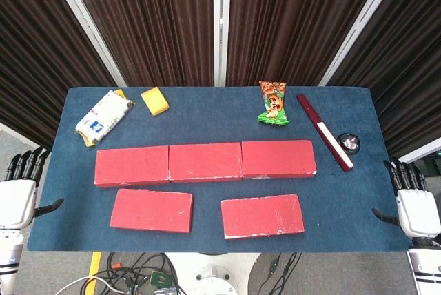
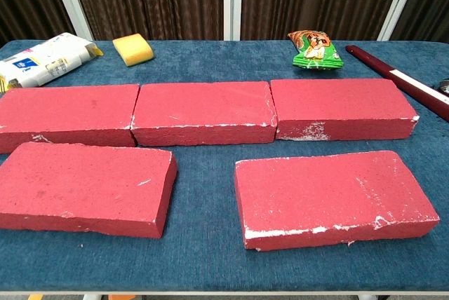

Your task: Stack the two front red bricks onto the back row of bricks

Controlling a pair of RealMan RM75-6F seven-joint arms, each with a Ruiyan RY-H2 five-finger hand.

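Each hand has a white, boxy palm shell with black fingers and a black thumb. The left hand (image 1: 18, 198) joins a white wrist ringed by a thin dark band; the right hand (image 1: 415, 209) meets a similar white wrist with a grey band.

Left hand (image 1: 16, 198) and right hand (image 1: 416, 209) hover empty, fingers spread.

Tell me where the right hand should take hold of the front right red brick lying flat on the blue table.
Probably across its short width near the middle, coming from above. The front right red brick lies flat with open blue table in front and behind, so fingers fit along both long edges. The right hand waits open beyond the table's right edge.
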